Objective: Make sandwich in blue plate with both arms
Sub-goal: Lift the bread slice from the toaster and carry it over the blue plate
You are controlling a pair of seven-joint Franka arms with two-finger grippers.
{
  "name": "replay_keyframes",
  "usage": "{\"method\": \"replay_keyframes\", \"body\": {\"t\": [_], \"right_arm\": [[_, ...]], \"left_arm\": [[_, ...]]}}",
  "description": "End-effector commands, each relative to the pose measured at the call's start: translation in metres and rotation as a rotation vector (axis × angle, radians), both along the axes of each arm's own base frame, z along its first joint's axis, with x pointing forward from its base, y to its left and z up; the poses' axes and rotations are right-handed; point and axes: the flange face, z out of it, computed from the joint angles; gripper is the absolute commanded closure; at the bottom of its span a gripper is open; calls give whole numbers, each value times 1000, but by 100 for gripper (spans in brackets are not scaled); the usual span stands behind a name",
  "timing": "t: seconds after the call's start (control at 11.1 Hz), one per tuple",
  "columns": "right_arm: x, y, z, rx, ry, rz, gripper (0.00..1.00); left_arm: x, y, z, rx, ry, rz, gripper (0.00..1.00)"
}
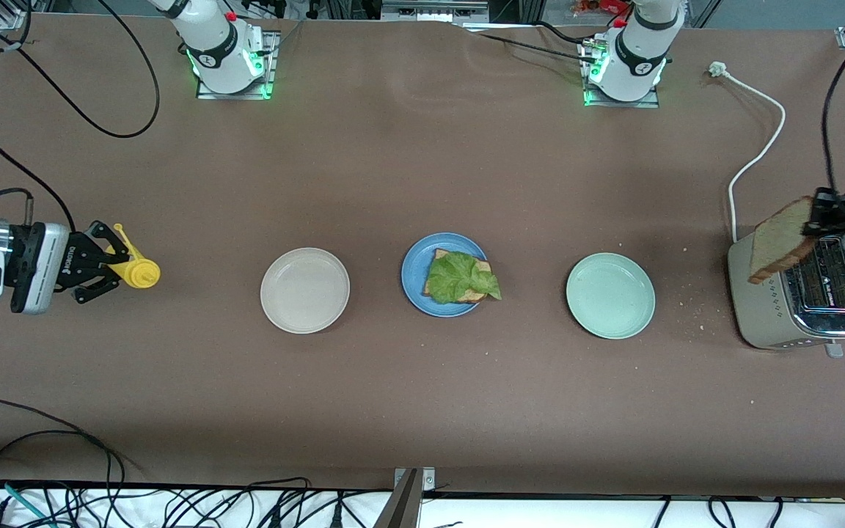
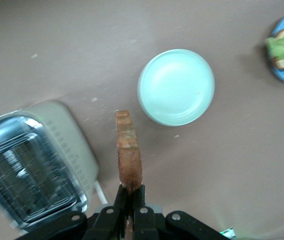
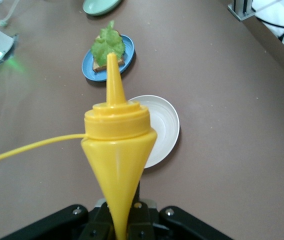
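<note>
Left tool [image 1: 822, 214] clamped, raised — right tool [image 1: 111, 265] clamped, tilted.

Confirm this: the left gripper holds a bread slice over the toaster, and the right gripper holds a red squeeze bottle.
One detail is off: the squeeze bottle in the right gripper is yellow, not red, as the right wrist view shows. The rest stands: the left gripper holds a bread slice over the toaster.

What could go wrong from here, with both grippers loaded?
1. The left gripper pinches the bread slice by one edge over the toaster; it could tilt or slip in transit.
2. The lettuce overhangs the blue plate, so the top slice may land skewed.
3. The right gripper holds a yellow squeeze bottle; both arms converging on the plate could collide.
</note>
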Motion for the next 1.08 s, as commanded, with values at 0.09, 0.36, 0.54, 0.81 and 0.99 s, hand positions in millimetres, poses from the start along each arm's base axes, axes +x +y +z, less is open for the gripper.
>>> {"method": "replay_keyframes", "body": {"t": [0.09, 0.36, 0.54, 0.81, 0.99], "right_arm": [[-4, -44, -114, 363, -75, 111, 100], [-10, -51, -186, 518, -125, 150, 100], [-16, -44, -222, 636, -144, 162, 100], [-25, -48, -252, 683, -147, 169, 100], [-30, -54, -274, 712, -180, 166, 100]], "left_arm": [[16, -101, -37, -298, 102, -11, 100], [22, -190, -79, -470, 210, -24, 100], [32, -232, -108, -617, 232, 2, 100], [43, -286, -157, -807, 271, 46, 100], [48, -319, -197, -831, 258, 84, 100]]}}
